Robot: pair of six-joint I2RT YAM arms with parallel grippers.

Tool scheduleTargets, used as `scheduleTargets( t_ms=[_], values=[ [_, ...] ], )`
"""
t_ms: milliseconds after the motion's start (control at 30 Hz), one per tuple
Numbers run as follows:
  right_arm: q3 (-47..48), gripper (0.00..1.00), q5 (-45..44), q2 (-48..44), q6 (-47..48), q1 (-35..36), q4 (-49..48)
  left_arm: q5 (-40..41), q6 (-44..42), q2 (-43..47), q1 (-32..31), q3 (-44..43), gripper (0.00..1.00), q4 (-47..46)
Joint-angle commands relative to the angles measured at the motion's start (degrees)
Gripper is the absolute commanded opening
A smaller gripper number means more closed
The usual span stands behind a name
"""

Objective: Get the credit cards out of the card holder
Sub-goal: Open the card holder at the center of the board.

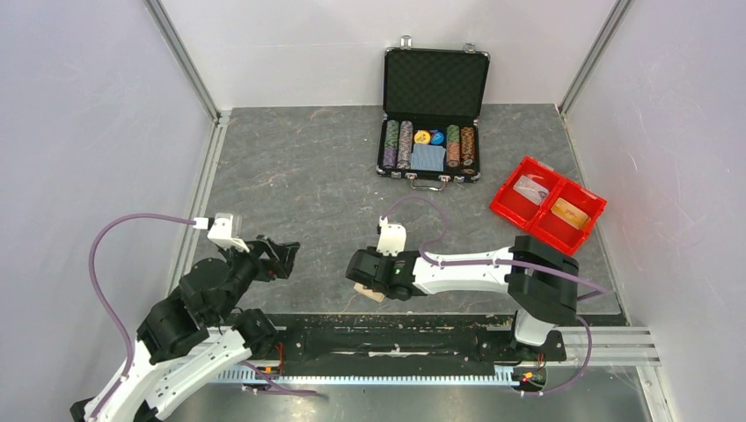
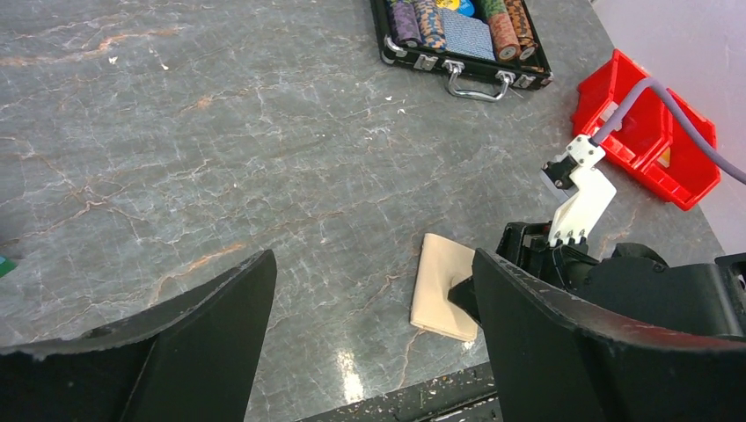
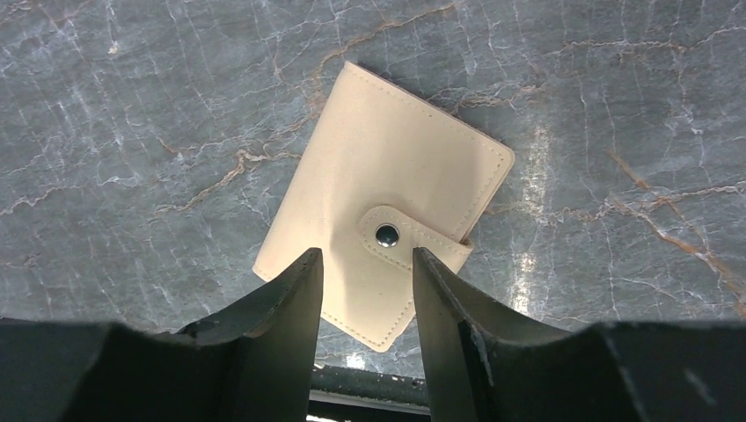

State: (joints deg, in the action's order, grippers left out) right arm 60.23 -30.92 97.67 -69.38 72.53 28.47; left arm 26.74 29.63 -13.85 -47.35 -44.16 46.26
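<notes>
Two thin plastic cards already lie outside the wallet, as far as the overhead view shows. A pale rectangular card sits in the left compartment of the red plastic two-bin tray, and an orange-yellow card sits in its right compartment, at the right of the grey marbled counter. The small tan leather-look card holder lies flat by the counter's near edge, folded shut with its snap tab fastened. The right hand hovers over its near end, fingers a little apart with nothing between them, framing the tab; whether they touch the leather I cannot tell. The left hand hangs well to the left, spread wide and empty. By my judgement the removal looks finished, unless further cards sit hidden inside the closed holder, which cannot be seen.
</notes>
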Motion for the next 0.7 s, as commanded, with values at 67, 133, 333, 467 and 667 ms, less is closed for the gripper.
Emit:
scheduleTargets(
  t_ms=[67,133,333,467,667],
  values=[
    [2.4,0.44,-4.1,2.3,-2.0,0.2,2.5,0.8,-2.1,-2.1,-0.1,0.0,0.89,-0.7],
    [2.1,0.43,-4.8,2.8,-2.1,0.2,3.3,0.9,-2.1,-2.1,-0.1,0.1,0.89,-0.8],
    [0.9,0.26,-7.9,3.3,-0.4,0.2,5.0,1.1,-2.0,-2.3,-0.1,0.1,0.89,-0.8],
    [-1.2,0.05,-9.3,1.9,3.8,0.2,2.6,1.2,-2.0,-2.8,-0.1,0.2,0.89,-0.8],
    [-10.4,0.0,-8.2,-5.7,14.4,0.2,-11.5,0.8,-2.0,-4.1,-0.1,0.2,0.89,-0.8]
  ],
)
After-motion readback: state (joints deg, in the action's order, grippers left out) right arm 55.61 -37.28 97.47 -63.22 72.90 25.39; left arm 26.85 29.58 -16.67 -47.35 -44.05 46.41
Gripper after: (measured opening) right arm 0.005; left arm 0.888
